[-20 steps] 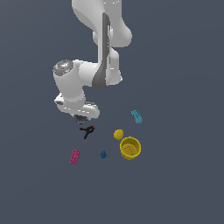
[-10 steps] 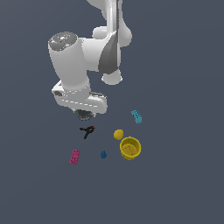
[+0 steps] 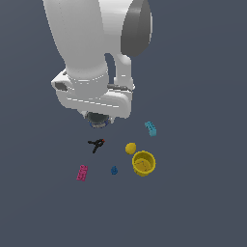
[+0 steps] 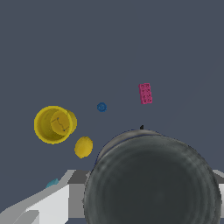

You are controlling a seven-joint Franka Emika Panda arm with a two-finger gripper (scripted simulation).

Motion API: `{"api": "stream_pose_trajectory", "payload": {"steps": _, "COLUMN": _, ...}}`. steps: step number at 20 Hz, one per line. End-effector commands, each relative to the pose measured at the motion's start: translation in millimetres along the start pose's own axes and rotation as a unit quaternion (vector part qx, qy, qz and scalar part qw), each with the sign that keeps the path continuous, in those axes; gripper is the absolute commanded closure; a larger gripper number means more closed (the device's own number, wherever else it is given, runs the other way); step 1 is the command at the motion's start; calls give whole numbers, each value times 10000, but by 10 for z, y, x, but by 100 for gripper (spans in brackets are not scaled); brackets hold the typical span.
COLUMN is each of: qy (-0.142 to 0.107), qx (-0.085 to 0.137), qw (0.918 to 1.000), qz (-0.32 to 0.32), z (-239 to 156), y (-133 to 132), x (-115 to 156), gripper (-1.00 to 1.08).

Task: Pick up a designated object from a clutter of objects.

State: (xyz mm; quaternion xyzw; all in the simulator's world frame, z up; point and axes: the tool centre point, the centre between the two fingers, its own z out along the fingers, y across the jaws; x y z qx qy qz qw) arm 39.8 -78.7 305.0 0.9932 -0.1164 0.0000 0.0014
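We are holding grey round object point(image 4: 153, 179) right under gripper point(image 3: 98, 120), pressed against wrist camera; fingers hidden, so grip is judged, not seen. Pick looking mostly done, object appearing clear of floor. Yellow cup point(image 3: 144, 163), ball point(image 3: 130, 148), bricks, black tool point(image 3: 96, 144) are lying well below gripper.

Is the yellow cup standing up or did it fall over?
Standing up. The yellow cup shows its round open mouth facing upward in the exterior view, and you can see down to its inside bottom.
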Motion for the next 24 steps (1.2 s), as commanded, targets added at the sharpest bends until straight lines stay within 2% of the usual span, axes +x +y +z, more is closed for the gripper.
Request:
{"api": "stream_pose_trajectory", "payload": {"steps": 1, "qy": -1, "qx": 3, "qw": 10000, "qz": 1, "z": -204, "y": -109, "x": 76, "gripper": 108}}
{"api": "stream_pose_trajectory", "payload": {"steps": 12, "qy": -2, "qx": 12, "qw": 10000, "qz": -5, "z": -812, "y": -445, "x": 338, "gripper": 108}}
{"api": "stream_pose_trajectory", "payload": {"steps": 24, "qy": -1, "qx": 14, "qw": 10000, "qz": -6, "z": -998, "y": -548, "x": 430, "gripper": 108}}
